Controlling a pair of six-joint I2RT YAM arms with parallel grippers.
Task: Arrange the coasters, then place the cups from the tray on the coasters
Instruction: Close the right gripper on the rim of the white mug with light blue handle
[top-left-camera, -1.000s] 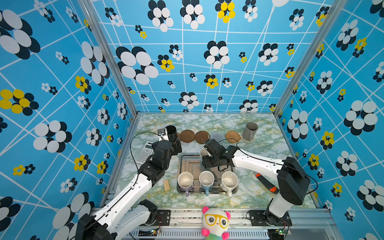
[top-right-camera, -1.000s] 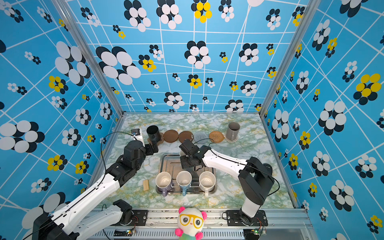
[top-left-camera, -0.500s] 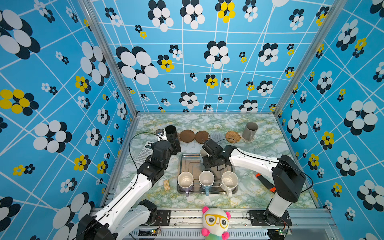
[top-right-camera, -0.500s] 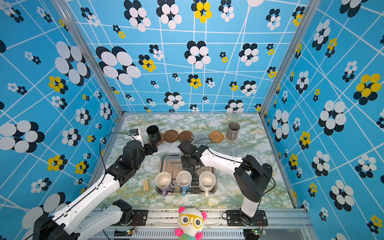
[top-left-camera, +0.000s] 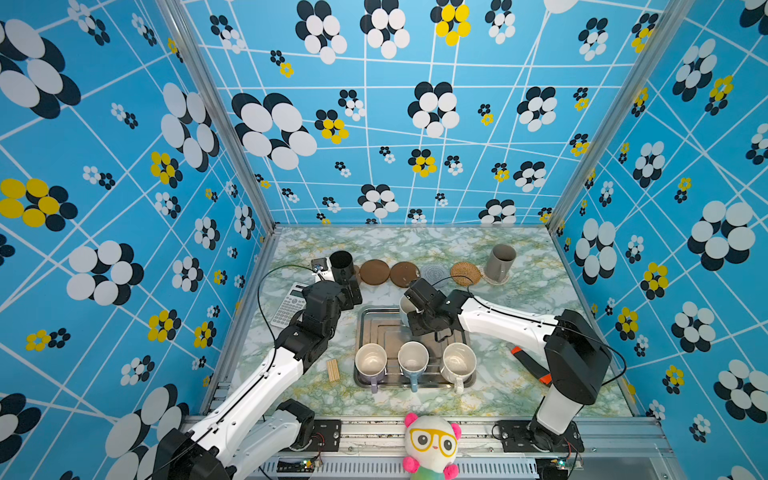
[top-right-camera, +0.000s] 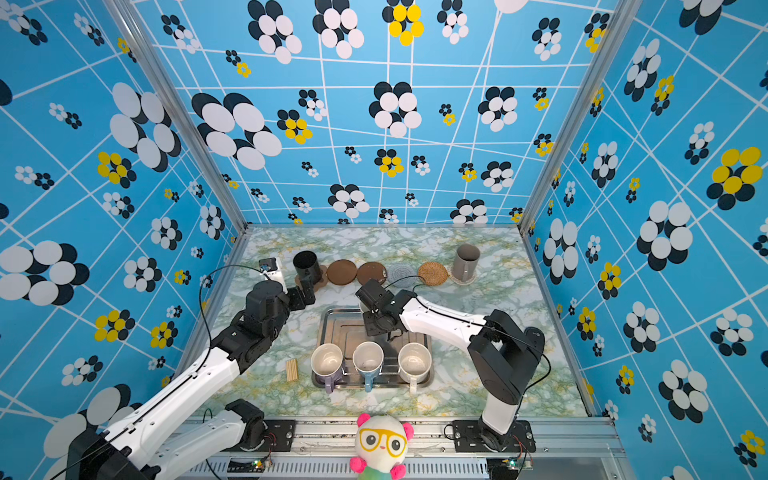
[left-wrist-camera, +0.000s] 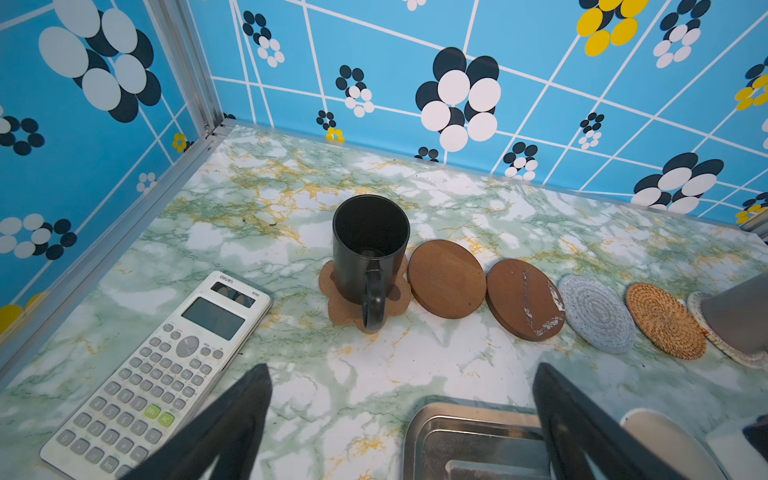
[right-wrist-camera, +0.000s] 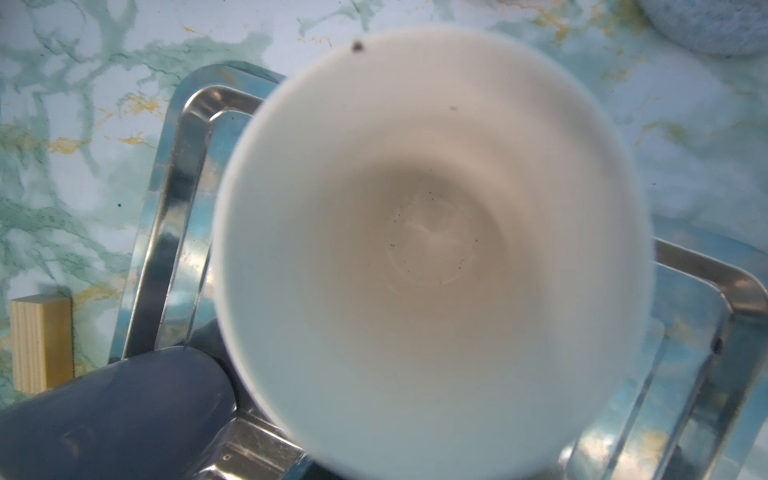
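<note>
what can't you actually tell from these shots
- right gripper: jaws hidden by its own wrist in both top views; open or shut unclear.
- mug at that gripper: fills the right wrist view, blurred; handle unseen, outside colour unclear.
- grey cup: cut off by the left wrist view's edge.
- pale coaster: mostly covered by that cup.

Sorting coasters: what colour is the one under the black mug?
Tan coaster; left wrist view.
</note>
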